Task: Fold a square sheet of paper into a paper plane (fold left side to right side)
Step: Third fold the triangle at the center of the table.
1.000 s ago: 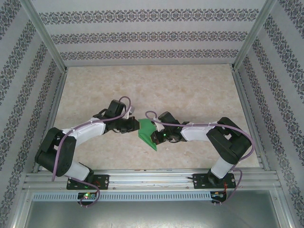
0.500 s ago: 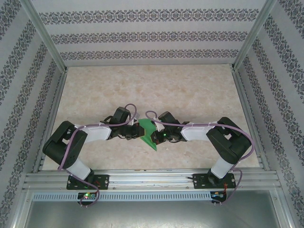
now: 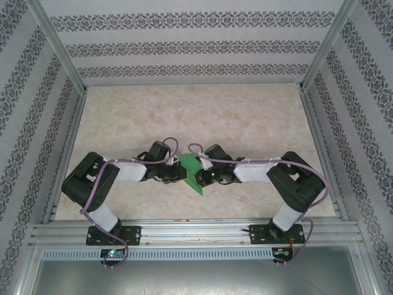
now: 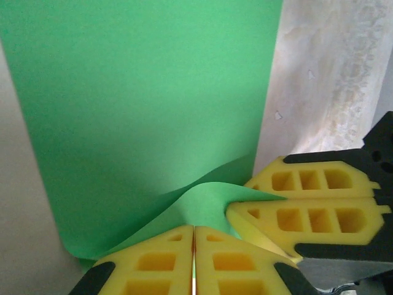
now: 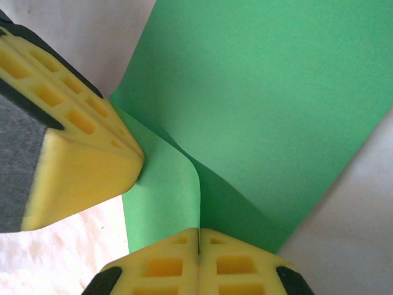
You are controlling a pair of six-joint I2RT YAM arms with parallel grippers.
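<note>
Green sheet (image 3: 190,167) at frame centre, curled flap pressed by shut left fingers (image 4: 153,264) and pinched between right fingers (image 5: 239,264), probably to carry the fold across.

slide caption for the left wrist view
Left gripper presses on and right gripper pinches the curled end of the thin green paper sheet

Lab cell: aluminium frame (image 3: 184,230), patterned walls (image 3: 190,46)

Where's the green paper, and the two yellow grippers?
bright green paper sheet (image 4: 141,110), left wrist view, flat middle.
left gripper (image 4: 194,232), left wrist view, between its yellow fingertips.
right gripper (image 5: 199,233), right wrist view, between its yellow fingertips.
</note>
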